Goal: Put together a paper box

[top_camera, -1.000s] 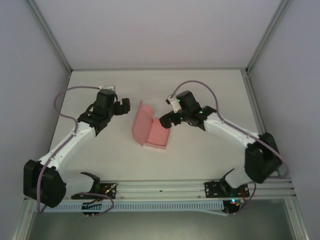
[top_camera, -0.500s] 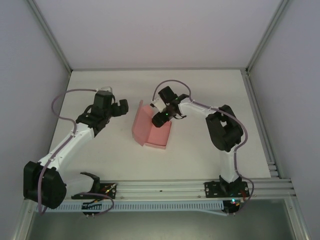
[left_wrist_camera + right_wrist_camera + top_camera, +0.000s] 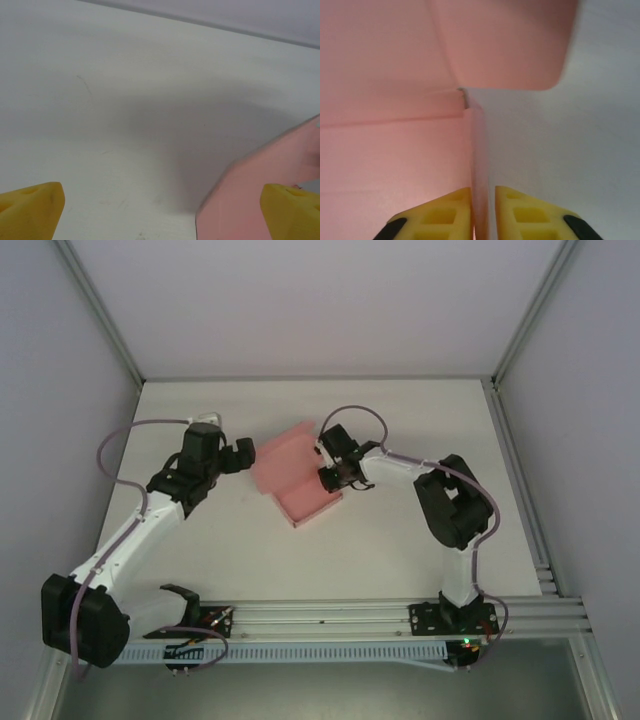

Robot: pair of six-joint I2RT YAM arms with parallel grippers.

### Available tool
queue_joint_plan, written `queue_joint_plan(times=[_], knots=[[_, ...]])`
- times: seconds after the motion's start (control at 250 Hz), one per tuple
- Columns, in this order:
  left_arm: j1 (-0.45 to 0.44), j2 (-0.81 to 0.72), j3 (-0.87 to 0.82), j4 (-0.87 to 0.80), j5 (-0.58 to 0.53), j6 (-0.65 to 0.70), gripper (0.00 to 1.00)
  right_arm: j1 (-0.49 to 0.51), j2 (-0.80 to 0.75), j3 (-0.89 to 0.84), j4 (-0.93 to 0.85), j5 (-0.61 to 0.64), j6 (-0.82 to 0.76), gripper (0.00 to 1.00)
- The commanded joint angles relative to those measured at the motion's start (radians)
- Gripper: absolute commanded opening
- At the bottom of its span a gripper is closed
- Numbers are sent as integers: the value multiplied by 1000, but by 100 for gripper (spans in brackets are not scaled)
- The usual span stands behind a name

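In the last second the right hand (image 3: 331,478) has swung in and closed on a thin side wall of the pink box (image 3: 298,480). Its wrist view shows yellow fingers (image 3: 445,215) pinching the card on both sides. The box, mid-desk (image 3: 400,420) between the arms, has turned, and its raised lid now leans far-left. This grip probably steadies the box for folding. The right arm is bent sharply, with its forearm reaching left. The left hand (image 3: 240,453) hovers spread wide, grasping nothing, just beside the lid.
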Motion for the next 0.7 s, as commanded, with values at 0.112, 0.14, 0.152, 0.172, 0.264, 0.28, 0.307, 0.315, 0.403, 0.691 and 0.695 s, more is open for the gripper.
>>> queue_joint_plan(times=[0.112,0.14,0.152,0.172,0.264,0.28,0.307,0.315,0.403,0.691,0.695], knots=[[9,-11,2,34,24,1,100,64,-77,-70,-40,281,425,18],[10,-7,1,38,31,6,100,71,-81,-71,-50,288,447,18],[9,-5,2,40,35,7,100,76,-82,-70,-53,288,456,18],[9,-1,2,42,42,9,100,82,-82,-73,-57,287,467,19],[10,20,5,59,86,30,100,104,-80,-68,-64,340,473,21],[9,23,5,64,94,34,100,105,-80,-65,-71,345,473,23],[9,29,3,74,111,43,100,104,-80,-58,-82,354,469,24],[10,32,2,77,118,45,100,105,-80,-57,-85,359,466,24],[9,57,5,94,171,73,100,105,-96,-49,-97,393,448,30],[15,176,62,137,399,237,100,81,-274,-91,11,352,232,67],[16,178,64,136,401,241,100,80,-278,-93,15,349,227,68]])
